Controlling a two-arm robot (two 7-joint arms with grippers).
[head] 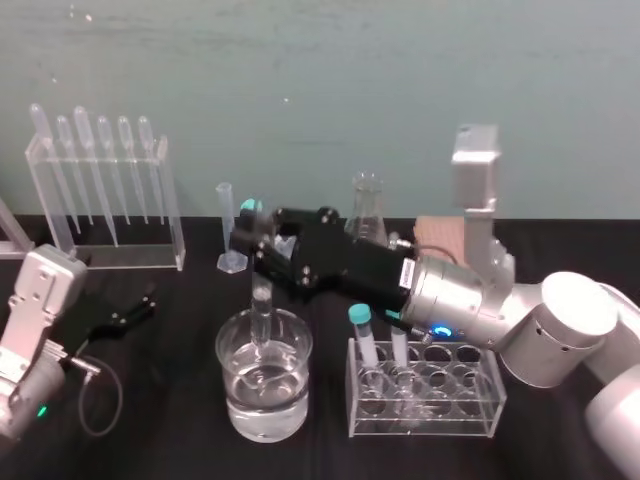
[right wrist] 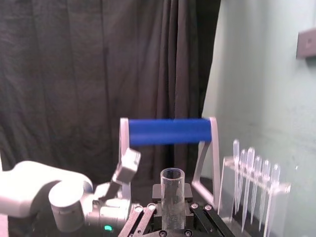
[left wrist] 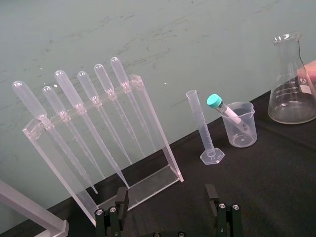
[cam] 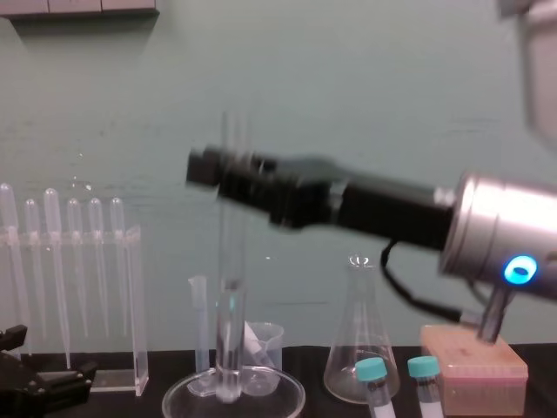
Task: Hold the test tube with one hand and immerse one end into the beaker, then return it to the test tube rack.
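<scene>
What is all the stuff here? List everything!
Pipette stand: one, clear, back left.
Pipettes: six, clear, in the stand.
Graduated cylinder: one, clear, back middle.
Small beaker: one, clear, beside the cylinder.
Clear rack: one, front right.
Teal-capped tubes: three; one in the small beaker, two in the clear rack.
Conical flask: one, clear, back.
Pink box: one, back right.
Large beaker: one, holding water, front middle.
Test tube: one, clear, lower end in the large beaker.
Blue bar: one, beside the pipette stand.
Left hand: black, open, low left.
Right hand: black, shut on the test tube.
</scene>
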